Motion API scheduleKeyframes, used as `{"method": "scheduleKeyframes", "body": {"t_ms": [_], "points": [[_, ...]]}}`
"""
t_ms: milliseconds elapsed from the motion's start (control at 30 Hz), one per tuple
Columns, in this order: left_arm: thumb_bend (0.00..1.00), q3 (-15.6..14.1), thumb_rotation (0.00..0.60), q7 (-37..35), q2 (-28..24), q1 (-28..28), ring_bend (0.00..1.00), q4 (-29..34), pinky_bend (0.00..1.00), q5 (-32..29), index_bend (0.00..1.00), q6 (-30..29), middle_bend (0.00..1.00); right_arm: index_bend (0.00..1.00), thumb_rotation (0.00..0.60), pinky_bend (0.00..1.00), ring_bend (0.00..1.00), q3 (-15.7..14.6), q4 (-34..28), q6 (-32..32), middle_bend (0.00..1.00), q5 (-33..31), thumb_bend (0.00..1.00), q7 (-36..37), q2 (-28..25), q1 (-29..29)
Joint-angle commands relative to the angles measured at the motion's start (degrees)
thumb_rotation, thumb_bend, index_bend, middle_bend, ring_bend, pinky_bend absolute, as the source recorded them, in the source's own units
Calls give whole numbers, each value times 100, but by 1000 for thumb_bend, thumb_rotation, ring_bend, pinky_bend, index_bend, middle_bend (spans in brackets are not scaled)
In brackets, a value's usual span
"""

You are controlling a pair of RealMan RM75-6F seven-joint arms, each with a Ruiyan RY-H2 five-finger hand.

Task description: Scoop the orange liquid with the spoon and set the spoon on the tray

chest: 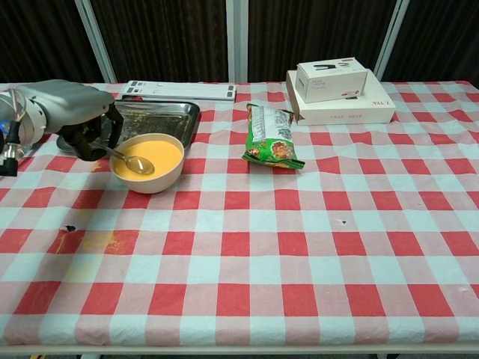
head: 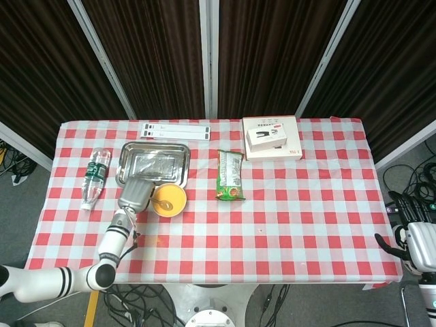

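Observation:
A cream bowl (chest: 147,179) of orange liquid (chest: 161,153) stands in front of the steel tray (chest: 161,114), also seen as bowl (head: 170,210) and tray (head: 153,163) in the head view. My left hand (chest: 75,116) (head: 135,193) sits just left of the bowl and holds a metal spoon (chest: 133,161). The spoon slants down into the bowl, its scoop at the liquid's surface. My right hand (head: 417,238) hangs off the table's right edge with its fingers apart and holds nothing.
A water bottle (head: 93,178) lies left of the tray. A green snack bag (chest: 271,137) lies right of the bowl, with two stacked white boxes (chest: 338,93) behind it. A white strip (chest: 179,90) lies beyond the tray. Orange spills (chest: 93,241) stain the cloth near the front left.

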State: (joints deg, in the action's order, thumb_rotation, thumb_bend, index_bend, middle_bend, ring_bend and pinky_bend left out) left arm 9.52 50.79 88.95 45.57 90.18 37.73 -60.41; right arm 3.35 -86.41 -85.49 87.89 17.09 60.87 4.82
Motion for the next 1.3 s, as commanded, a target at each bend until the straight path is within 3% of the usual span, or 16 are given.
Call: {"method": "scheduleKeyframes", "body": {"t_ms": [33, 467, 800, 1300], "points": [[462, -21, 600, -11, 6, 31, 915, 12, 940, -35, 555, -34, 1000, 52, 600, 49, 0, 15, -1, -24, 79, -5, 178, -9, -12, -9], [464, -207, 600, -99, -142, 140, 915, 91, 939, 40, 468, -43, 1000, 52, 600, 49, 0, 95, -84, -150, 80, -24, 177, -83, -120, -41], [397, -303, 600, -354, -110, 158, 915, -80, 939, 122, 519, 58, 1000, 52, 600, 48, 0, 85, -97, -114, 79, -40, 177, -86, -111, -47], [406, -356, 600, -504, -13, 188, 920, -295, 939, 111, 578, 58, 1000, 52, 600, 49, 0, 75, -31, -77, 79, -68, 177, -37, -70, -63]]}}
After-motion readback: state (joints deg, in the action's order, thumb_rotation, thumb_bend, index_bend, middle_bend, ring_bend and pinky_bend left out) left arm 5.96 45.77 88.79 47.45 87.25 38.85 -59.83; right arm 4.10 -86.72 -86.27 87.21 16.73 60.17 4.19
